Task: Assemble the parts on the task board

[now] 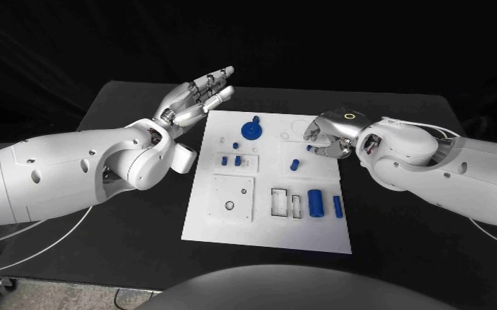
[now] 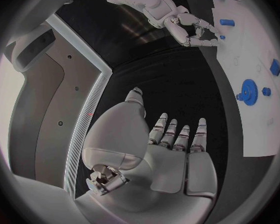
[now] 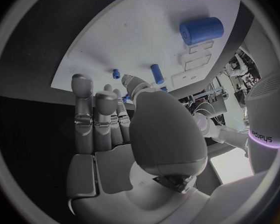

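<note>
The white task board [image 1: 271, 213] lies in the middle of the black table. On it are a blue gear [image 1: 252, 130], three small blue parts [image 1: 232, 160], a blue peg [image 1: 294, 165], a tiny blue piece [image 1: 307, 148], a thick blue cylinder [image 1: 314, 203] and a thinner one [image 1: 337, 206]. My left hand [image 1: 197, 102] hovers off the board's far left corner, fingers straight and apart, holding nothing. My right hand [image 1: 330, 134] hangs over the board's far right edge with fingers curved down close to the tiny blue piece [image 2: 222, 37]; nothing shows between its fingers [image 3: 93, 109].
The board has a square white inset [image 1: 232, 197] at its near left and rectangular slots [image 1: 286, 202] beside the cylinders. Black table [image 1: 124, 217] surrounds the board on all sides. In the left wrist view the gear [image 2: 247, 90] sits beyond my left hand [image 2: 171, 149].
</note>
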### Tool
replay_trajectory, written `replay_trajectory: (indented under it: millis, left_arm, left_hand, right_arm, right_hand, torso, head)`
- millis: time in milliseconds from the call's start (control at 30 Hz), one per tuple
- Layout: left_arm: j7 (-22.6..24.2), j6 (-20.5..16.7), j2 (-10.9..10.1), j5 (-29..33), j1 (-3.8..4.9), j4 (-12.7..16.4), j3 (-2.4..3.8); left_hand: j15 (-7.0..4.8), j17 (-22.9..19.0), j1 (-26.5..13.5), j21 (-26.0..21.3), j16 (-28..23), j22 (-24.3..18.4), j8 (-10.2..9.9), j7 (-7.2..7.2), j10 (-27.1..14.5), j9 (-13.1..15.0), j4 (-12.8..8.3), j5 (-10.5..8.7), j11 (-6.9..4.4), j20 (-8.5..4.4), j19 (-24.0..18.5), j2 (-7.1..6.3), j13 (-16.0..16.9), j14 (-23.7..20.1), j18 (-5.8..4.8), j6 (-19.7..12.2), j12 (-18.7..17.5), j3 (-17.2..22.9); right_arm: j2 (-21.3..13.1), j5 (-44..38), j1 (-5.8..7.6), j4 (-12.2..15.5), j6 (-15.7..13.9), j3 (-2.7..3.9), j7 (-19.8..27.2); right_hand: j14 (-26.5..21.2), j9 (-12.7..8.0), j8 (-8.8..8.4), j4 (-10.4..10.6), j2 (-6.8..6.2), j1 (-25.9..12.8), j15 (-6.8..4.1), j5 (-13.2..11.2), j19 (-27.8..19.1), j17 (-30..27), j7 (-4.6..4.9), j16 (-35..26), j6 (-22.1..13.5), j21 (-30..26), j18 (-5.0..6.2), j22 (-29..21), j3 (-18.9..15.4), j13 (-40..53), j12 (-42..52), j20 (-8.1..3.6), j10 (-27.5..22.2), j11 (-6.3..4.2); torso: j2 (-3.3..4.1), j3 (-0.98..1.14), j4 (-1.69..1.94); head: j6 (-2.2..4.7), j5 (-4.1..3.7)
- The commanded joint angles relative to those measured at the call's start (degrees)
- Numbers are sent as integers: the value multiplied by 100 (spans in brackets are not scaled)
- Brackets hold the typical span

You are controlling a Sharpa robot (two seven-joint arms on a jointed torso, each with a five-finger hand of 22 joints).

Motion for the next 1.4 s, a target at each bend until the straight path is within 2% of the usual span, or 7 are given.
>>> replay_trajectory:
  millis: [33, 533, 933, 1200, 1400]
  left_arm:
    - [93, 188, -3, -147, -6, -5, 2]
    - [42, 226, 4, -271, -19, -47, 2]
    - [-25, 277, 7, -274, -33, -73, 2]
    - [-78, 325, 25, -275, -37, -90, 2]
    - [-106, 333, 36, -276, -39, -106, 2]
  left_hand:
    - [-7, 12, 105, 59, 35, 111, 34, -5, 21, -2, -5, 25, 30, 3, 103, 19, -8, 73, 104, 73, 49, -48]
    - [15, 25, 173, 107, 63, 196, 37, -11, 44, -3, 1, 54, 57, 15, 212, 48, -4, 141, 99, 79, 117, -100]
    - [77, 34, 292, 152, 88, 264, 63, 55, 66, 10, -18, 162, 87, 28, 315, 99, -1, 204, 88, 178, 172, -134]
    - [128, 49, 481, 236, 125, 369, 236, 218, 138, 70, -25, 317, 117, 36, 506, 154, 10, 310, 68, 689, 285, -193]
    - [143, 55, 588, 271, 140, 401, 302, 256, 178, 77, -38, 426, 148, 38, 590, 180, 15, 360, 55, 790, 334, -208]
  right_arm:
    - [50, -80, -19, -85, -29, 2, 56]
    - [240, -82, -112, -387, -133, 3, 125]
    - [319, -52, -199, -507, -206, 3, 212]
    - [327, -42, -224, -539, -211, 3, 235]
    - [319, -33, -230, -539, -319, 3, 267]
  right_hand:
    - [-38, -2, 3, -19, 3, -27, -2, -33, -15, -33, -33, -27, 29, -63, -37, 0, -14, -18, -28, -15, 59, -8]
    - [-86, 166, 201, -149, 81, 74, -48, 105, -55, -11, -125, -3, 342, -82, -36, 69, -21, -71, 113, -55, 301, -79]
    - [-95, 327, 318, -240, 138, 105, -55, 159, -50, -47, -112, -30, 439, -90, -40, 114, -65, -44, 277, -72, 519, -142]
    - [-136, 420, 395, -292, 166, 125, -14, 195, -78, -160, -102, -143, 523, -187, -38, 114, -74, -43, 338, -49, 640, -169]
    - [-157, 527, 500, -386, 203, 204, -8, 294, -96, -201, -85, -188, 662, -219, -30, 134, -48, -57, 368, -40, 762, -189]
  torso:
    - [-4, 0, 2]
    - [-2, 0, -2]
    - [-7, -1, -6]
    - [-7, -1, -3]
    - [-5, 0, -3]
  head:
    - [0, 18]
    - [0, 49]
    - [0, 51]
    - [0, 52]
    - [0, 53]
